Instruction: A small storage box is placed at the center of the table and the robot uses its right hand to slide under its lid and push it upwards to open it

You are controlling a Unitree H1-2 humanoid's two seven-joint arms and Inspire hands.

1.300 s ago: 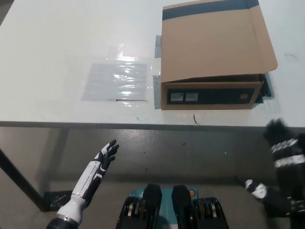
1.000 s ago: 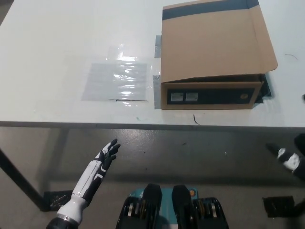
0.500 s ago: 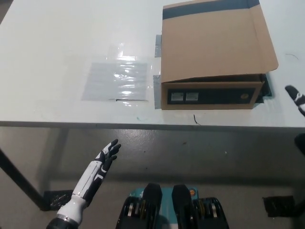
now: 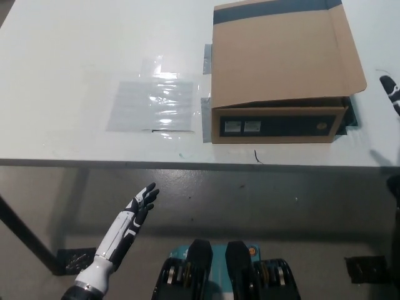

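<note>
Cardboard box (image 4: 281,75), lid (seemingly) slightly ajar

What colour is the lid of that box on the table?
Plain cardboard brown, with a dark band along its far edge; the lid shows clearly in the head view.

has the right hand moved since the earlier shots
Yes. The right hand has risen from below the table edge at the lower right to beside the box, level with its lid, only partly in view at the right edge.
</note>
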